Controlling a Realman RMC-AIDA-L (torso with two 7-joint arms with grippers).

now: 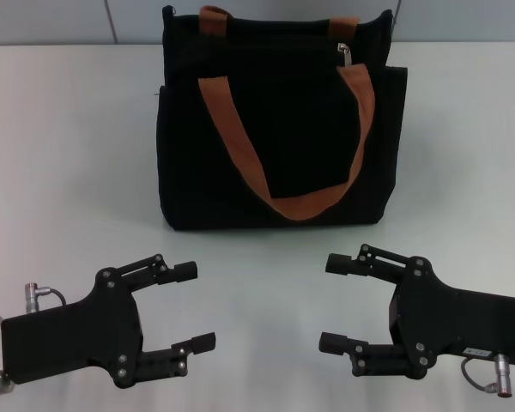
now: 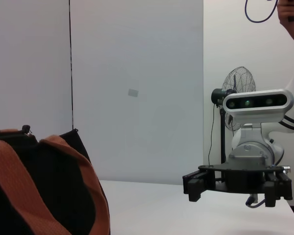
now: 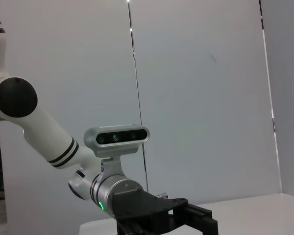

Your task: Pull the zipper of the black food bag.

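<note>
The black food bag stands upright at the back middle of the white table, with two orange-brown strap handles. Its small silver zipper sits on the top zip line near the right end. My left gripper is open and empty, low at the front left, well short of the bag. My right gripper is open and empty at the front right, facing the left one. The bag's end shows in the left wrist view, where the right gripper shows farther off. The left gripper shows in the right wrist view.
The white table spreads around the bag on both sides. A pale wall stands behind the table. A floor fan stands beyond the table in the left wrist view.
</note>
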